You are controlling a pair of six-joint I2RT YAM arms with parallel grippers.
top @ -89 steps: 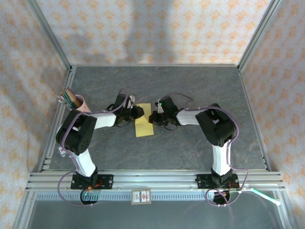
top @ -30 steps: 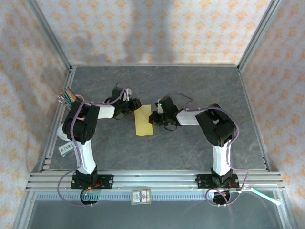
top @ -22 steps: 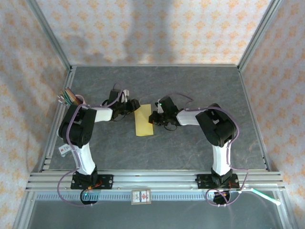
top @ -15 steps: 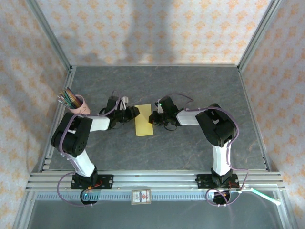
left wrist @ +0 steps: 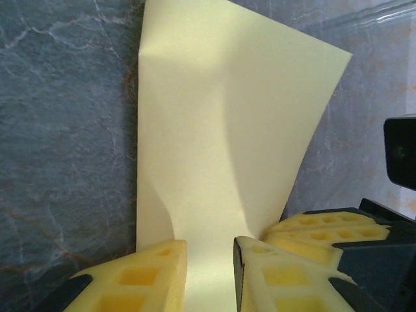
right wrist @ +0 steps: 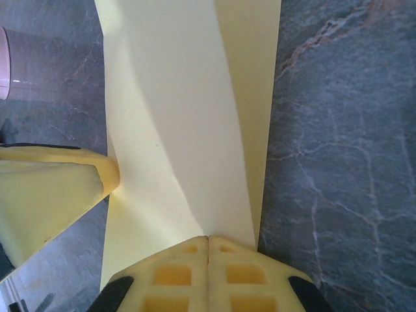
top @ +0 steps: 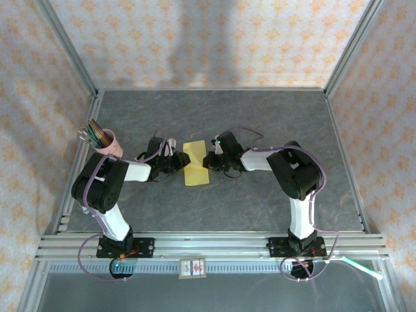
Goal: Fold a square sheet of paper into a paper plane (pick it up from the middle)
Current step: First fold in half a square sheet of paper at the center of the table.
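Note:
The square sheet of paper [top: 195, 166] is yellow and lies folded into a narrow strip at the table's middle. In the left wrist view the paper [left wrist: 221, 130] bows up in a soft ridge. My left gripper [top: 180, 158] is at the strip's left edge. Its jaws stand a little apart, and paper runs through the gap at the left gripper [left wrist: 210, 244]. My right gripper [top: 210, 160] is at the right edge, its fingers shut tight together. The right gripper [right wrist: 208, 239] rests its tips on the paper [right wrist: 175, 117], where one flap overlaps another.
A pink cup [top: 104, 139] of coloured pens stands at the table's left side, behind my left arm. Its rim [right wrist: 3, 65] shows in the right wrist view. Metal frame rails [top: 208, 244] border the grey stone-pattern table.
My left gripper has swung from the strip's far left corner toward me to the middle of its left edge, jaws as far apart as before. The right arm has held still.

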